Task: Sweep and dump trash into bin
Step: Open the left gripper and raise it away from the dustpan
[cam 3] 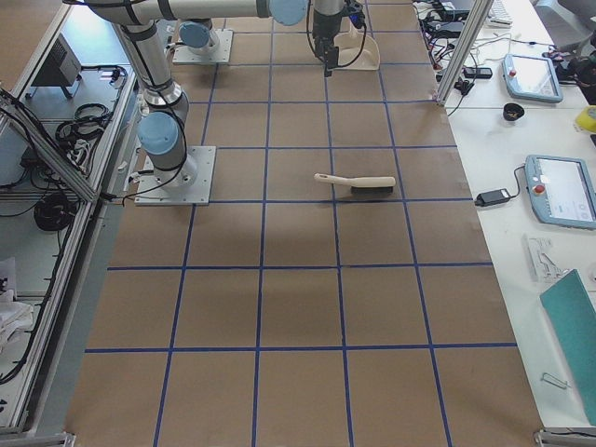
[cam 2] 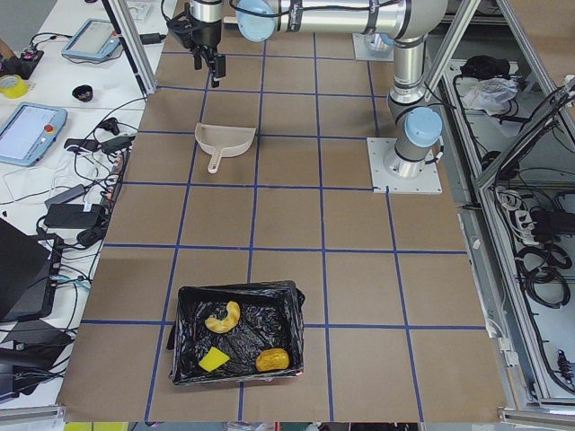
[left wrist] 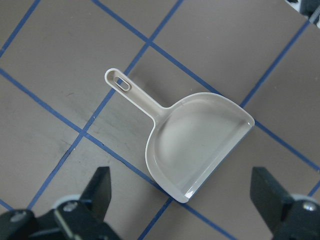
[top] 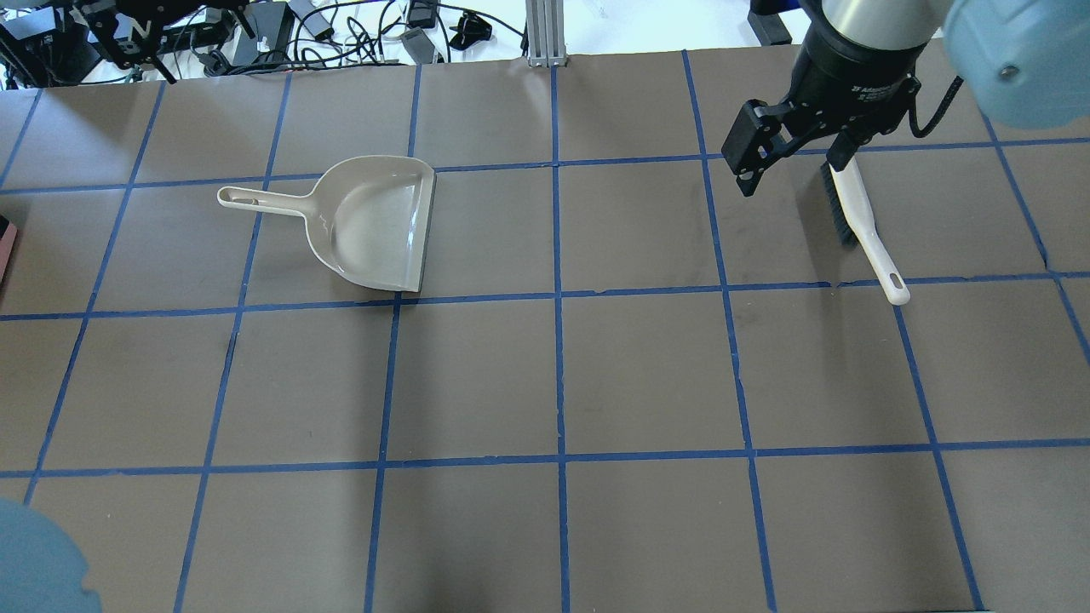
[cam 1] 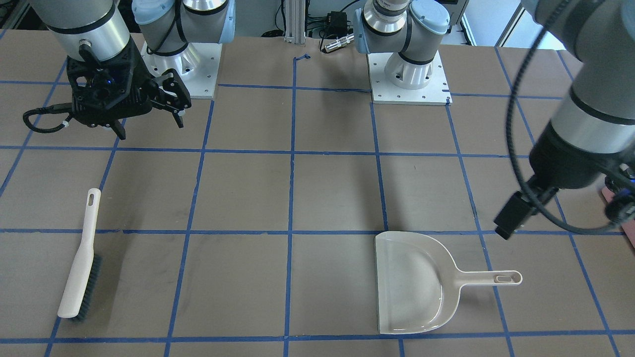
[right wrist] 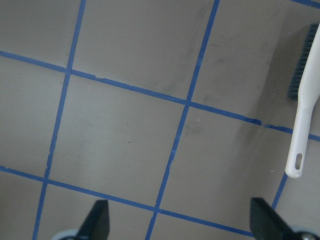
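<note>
The pink-sided bin lined with crinkled black plastic (cam 2: 235,289) sat at the table's (cam 2: 287,215) edge on my left end, its long axis along that edge; inside lay the pale cream crescent slice (cam 2: 222,317), bright yellow wedge (cam 2: 214,360) and golden-brown potato-shaped lump (cam 2: 271,360); my left gripper (left wrist: 182,187) hung spread wide and empty above the beige long-handled dustpan (left wrist: 200,140); my right gripper (right wrist: 182,220), equally wide, held nothing near the white-handled brush (right wrist: 302,135).

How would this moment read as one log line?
three food-like trash pieces in black-lined bin; beige plastic dustpan empty; white-handled brush down; left gripper open; right gripper open
</note>
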